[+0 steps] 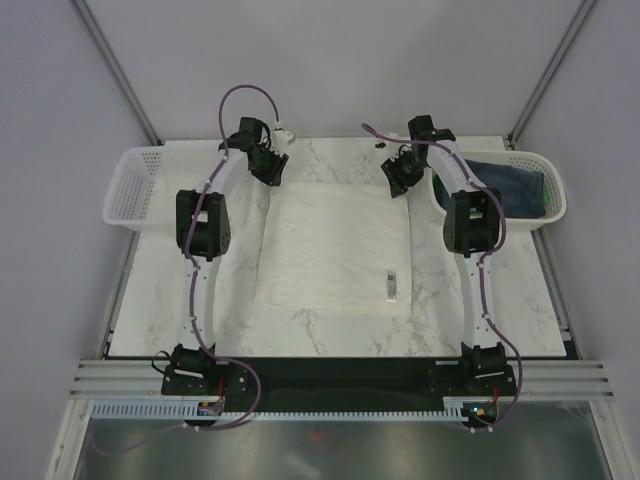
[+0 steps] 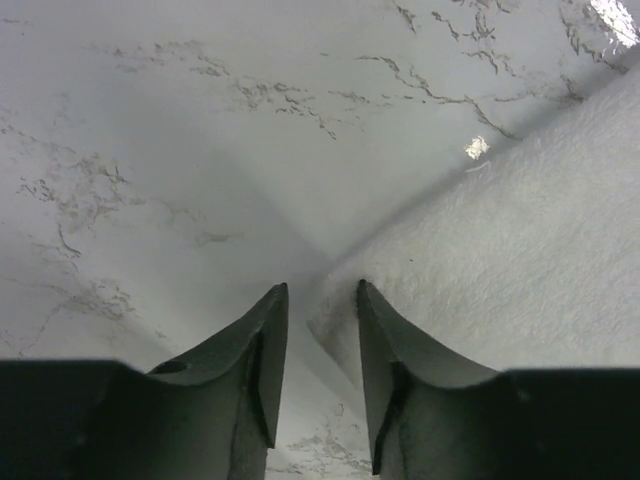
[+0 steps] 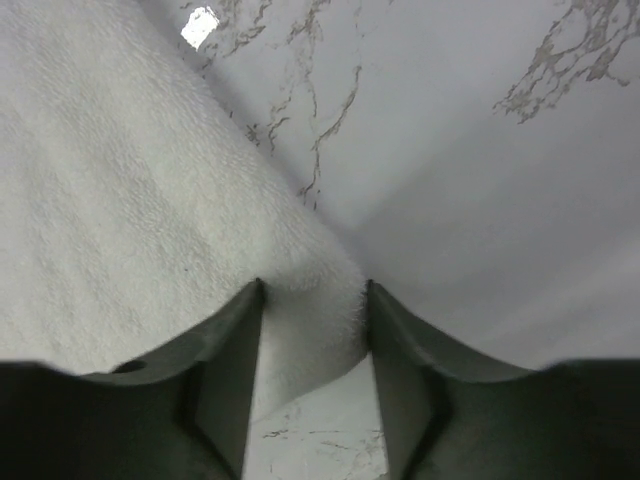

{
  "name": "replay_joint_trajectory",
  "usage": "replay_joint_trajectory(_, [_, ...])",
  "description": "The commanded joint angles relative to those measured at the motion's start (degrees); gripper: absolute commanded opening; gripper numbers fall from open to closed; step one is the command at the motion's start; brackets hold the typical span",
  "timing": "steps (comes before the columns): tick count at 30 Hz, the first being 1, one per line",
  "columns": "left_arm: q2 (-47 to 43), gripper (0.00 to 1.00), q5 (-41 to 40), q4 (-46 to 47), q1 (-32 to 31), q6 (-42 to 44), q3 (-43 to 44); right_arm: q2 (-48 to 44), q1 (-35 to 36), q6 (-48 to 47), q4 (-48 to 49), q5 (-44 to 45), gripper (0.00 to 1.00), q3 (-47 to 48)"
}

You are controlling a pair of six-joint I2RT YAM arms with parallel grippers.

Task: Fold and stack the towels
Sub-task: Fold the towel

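The large cream-white towel [image 1: 335, 250] lies spread flat on the marble table. My left gripper [image 1: 272, 172] is down at its far left corner. In the left wrist view the left gripper [image 2: 321, 285] is open, and the tip of the towel [image 2: 500, 250] reaches into the gap beside the right finger. My right gripper [image 1: 398, 180] is at the far right corner. In the right wrist view the right gripper [image 3: 314, 283] is open, straddling the corner of the towel [image 3: 120, 220], which fills the space between the fingertips. A dark navy-blue towel [image 1: 505, 185] lies in the right basket.
A white mesh basket [image 1: 130, 185] stands at the table's far left. Another basket [image 1: 552, 195] at the far right holds the navy towel. A small label [image 1: 391, 283] shows on the cream towel's near right part. Grey walls close in the back and sides.
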Motion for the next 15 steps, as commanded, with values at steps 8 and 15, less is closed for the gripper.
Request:
replay_joint_trajectory(8, [-5.1, 0.02, 1.4, 0.1, 0.2, -1.6, 0.2, -6.0, -0.8, 3.4, 4.2, -3.7, 0.00, -1.1])
replay_joint_trajectory(15, [-12.6, 0.02, 1.3, 1.9, -0.5, -4.9, -4.6, -17.4, -0.6, 7.2, 10.4, -2.2, 0.00, -14.5])
